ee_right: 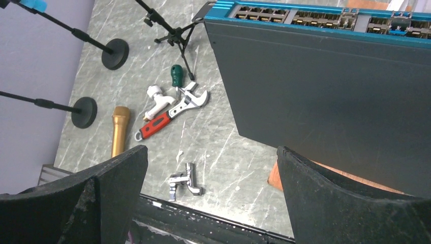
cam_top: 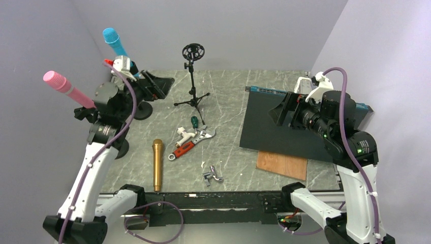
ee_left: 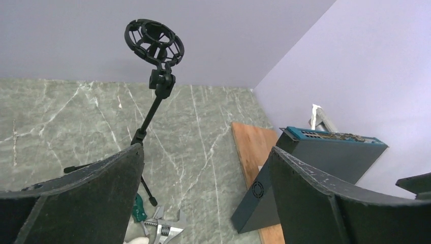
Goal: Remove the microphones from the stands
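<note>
The left gripper (ee_left: 206, 152), jaws wide apart, hangs in the upper left near the blue foam-headed microphone (cam_top: 114, 40), which sits in its black round-base stand (ee_right: 114, 53). The right gripper (ee_right: 212, 150) is apart too. Grey-green marble tabletop (cam_top: 228, 86), plain lilac walls (cam_top: 254, 30).

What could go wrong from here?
1. The left arm crowds the pink microphone and blue microphone on their stands; a swing might tip one.
2. The open left fingers face the thin tripod stand; a bump might topple it.
3. The gold microphone lies loose and may roll.
</note>
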You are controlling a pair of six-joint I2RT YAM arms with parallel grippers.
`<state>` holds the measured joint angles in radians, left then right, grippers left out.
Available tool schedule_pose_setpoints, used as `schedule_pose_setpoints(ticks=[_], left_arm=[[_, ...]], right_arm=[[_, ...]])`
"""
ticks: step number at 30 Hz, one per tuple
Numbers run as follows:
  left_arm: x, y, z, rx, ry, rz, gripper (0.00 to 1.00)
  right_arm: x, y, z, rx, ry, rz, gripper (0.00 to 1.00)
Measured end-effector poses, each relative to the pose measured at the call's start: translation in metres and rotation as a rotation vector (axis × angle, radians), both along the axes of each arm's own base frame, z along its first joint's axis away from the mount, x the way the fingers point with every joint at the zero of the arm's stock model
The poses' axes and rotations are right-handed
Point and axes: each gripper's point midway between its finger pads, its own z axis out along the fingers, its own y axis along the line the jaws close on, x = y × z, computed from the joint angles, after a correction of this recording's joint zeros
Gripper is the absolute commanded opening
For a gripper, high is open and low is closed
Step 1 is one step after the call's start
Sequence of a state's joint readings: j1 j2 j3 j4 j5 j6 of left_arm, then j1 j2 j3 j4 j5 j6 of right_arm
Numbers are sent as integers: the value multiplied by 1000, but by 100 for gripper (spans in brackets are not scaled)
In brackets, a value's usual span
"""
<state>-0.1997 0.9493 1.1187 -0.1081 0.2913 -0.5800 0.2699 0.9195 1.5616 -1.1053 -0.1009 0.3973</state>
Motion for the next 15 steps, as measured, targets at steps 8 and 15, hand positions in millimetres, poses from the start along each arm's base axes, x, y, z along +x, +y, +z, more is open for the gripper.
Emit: schedule_pose_setpoints(ticks=[8, 15], left_arm=[[56, -33, -10, 78, 48, -27, 75], [81, -49, -71, 167, 182, 3, 71]], right_arm=[[14, -1, 5, -18, 4, -25, 100], [32, -4, 10, -46, 9, -53, 100]])
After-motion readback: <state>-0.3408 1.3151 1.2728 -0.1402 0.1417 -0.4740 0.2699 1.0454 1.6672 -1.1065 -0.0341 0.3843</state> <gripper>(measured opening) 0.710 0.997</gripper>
